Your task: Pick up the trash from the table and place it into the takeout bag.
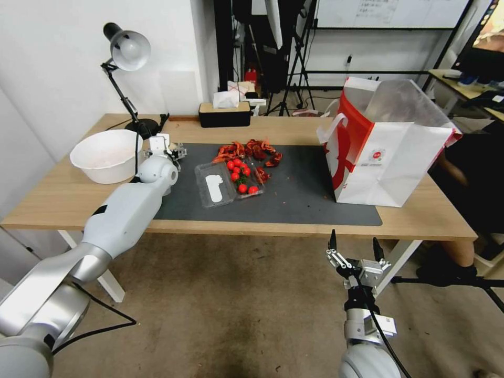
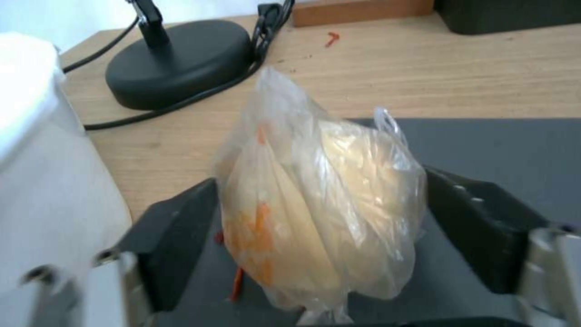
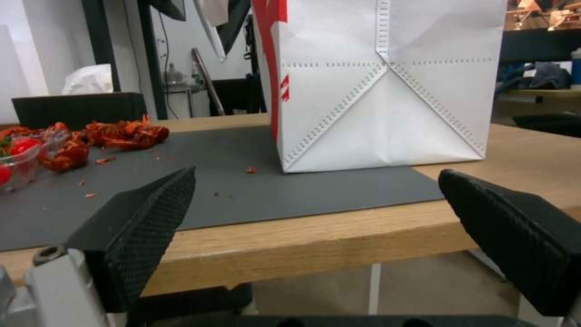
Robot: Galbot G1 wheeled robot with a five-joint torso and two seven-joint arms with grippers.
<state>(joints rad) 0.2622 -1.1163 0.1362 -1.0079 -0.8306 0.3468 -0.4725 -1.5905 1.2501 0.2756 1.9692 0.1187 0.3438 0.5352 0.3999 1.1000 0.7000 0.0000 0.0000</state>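
On light-wood table (image 1: 68,202), dark mat (image 1: 310,194), takeout bag (image 1: 388,152), desk lamp (image 1: 126,52).

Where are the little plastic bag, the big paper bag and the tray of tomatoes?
Small clear plastic bag (image 2: 321,200): left wrist view, on its bulging middle.
Takeout bag (image 1: 391,157): head view, on its white front panel.
Clear tray of tomatoes (image 1: 212,188): head view, on its open lid.

A lab or studio workspace: behind a light-wood table (image 1: 294,128) on white legs stand camera tripods (image 1: 294,79) and a whiteboard (image 1: 388,13), with a desk lamp (image 1: 126,52) standing beside a bare white wall.
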